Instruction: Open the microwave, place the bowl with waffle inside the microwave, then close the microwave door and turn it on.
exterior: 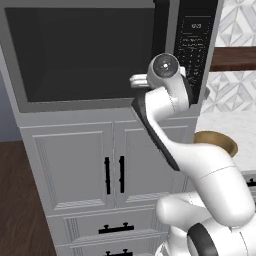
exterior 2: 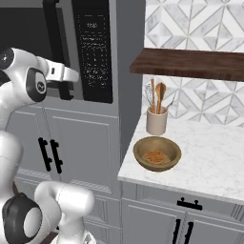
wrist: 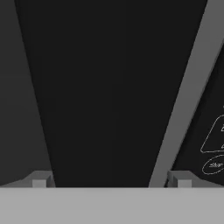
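Gripper at the microwave handle, jaws spread wide.
The microwave (exterior: pixel 100 55) is shut, its door (exterior: pixel 80 52) closed; the gripper (wrist: pixel 111 179) straddles the black handle (exterior 2: pixel 53 33), nothing grasped. The bowl (exterior 2: pixel 157 153) with waffle (exterior 2: pixel 155 156) sits on the counter (exterior 2: pixel 209 157), well apart.

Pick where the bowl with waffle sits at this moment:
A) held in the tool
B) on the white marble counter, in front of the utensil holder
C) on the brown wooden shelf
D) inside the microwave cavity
B: the right base view shows the bowl with waffle resting on the marble counter, just in front of the utensil holder, while the microwave door is shut.
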{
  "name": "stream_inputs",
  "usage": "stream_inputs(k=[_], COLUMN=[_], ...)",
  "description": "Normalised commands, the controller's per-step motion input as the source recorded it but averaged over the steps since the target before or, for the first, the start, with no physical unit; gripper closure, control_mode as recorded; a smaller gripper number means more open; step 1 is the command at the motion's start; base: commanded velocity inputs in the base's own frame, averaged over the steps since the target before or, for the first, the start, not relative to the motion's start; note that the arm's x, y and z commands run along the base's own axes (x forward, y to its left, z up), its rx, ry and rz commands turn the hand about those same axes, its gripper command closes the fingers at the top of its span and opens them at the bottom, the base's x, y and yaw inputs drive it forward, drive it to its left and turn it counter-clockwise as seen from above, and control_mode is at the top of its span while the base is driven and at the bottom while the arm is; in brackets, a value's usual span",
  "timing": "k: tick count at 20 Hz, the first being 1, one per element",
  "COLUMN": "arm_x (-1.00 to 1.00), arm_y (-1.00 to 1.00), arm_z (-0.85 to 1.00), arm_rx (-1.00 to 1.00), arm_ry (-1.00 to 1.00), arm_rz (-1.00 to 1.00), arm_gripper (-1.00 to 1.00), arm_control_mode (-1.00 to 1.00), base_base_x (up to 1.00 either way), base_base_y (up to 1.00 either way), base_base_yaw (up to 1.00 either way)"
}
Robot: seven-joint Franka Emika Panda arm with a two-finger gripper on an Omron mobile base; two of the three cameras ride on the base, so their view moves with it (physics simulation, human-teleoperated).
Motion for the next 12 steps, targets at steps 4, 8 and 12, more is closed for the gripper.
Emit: stream_inputs(k=[4,8,12], arm_x=[0.56,0.65,0.69], arm_y=[0.00,0.11,0.40], arm_z=[-0.37,-0.58,-0.40], arm_rx=[0.00,-0.03,0.00], arm_ry=[-0.13,-0.18,-0.10], arm_rz=[0.00,0.01,0.03], arm_gripper=[-1.00,1.00,1.00], arm_control_mode=[-1.00,-1.00,-1.00], base_base_x=[0.00,0.00,0.00], base_base_y=[0.00,0.00,0.00], base_base_yaw=[0.00,0.00,0.00])
